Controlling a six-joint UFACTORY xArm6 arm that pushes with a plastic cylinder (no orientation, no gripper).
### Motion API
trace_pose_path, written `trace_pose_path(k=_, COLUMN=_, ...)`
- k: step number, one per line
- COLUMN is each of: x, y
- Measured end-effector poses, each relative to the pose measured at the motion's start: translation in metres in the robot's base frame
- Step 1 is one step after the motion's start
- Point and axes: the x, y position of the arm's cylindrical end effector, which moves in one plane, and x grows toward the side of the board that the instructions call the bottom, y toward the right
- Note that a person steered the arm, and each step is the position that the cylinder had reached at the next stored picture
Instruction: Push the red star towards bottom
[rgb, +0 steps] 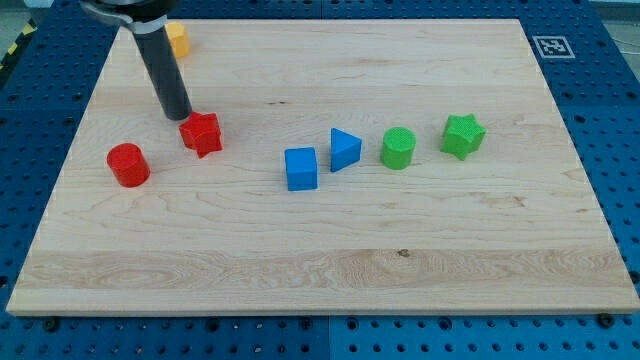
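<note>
The red star (202, 133) lies on the wooden board at the view's left, above the middle. My tip (178, 115) is at the end of the dark rod, just above and to the left of the star, touching or almost touching its upper left edge. A red cylinder (128, 164) stands to the lower left of the star.
A blue cube (301, 168), a blue triangle (345, 149), a green cylinder (398, 148) and a green star (463, 136) form a row across the middle. A yellow block (177, 39) sits near the top left, partly behind the rod. The board (330, 260) lies on a blue perforated table.
</note>
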Motion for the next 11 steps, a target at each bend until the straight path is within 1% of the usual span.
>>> trace_pose_path(k=2, x=-0.001, y=0.014)
trace_pose_path(k=8, x=0.057, y=0.018)
trace_pose_path(k=10, x=0.056, y=0.019)
trace_pose_path(k=11, x=0.044, y=0.033)
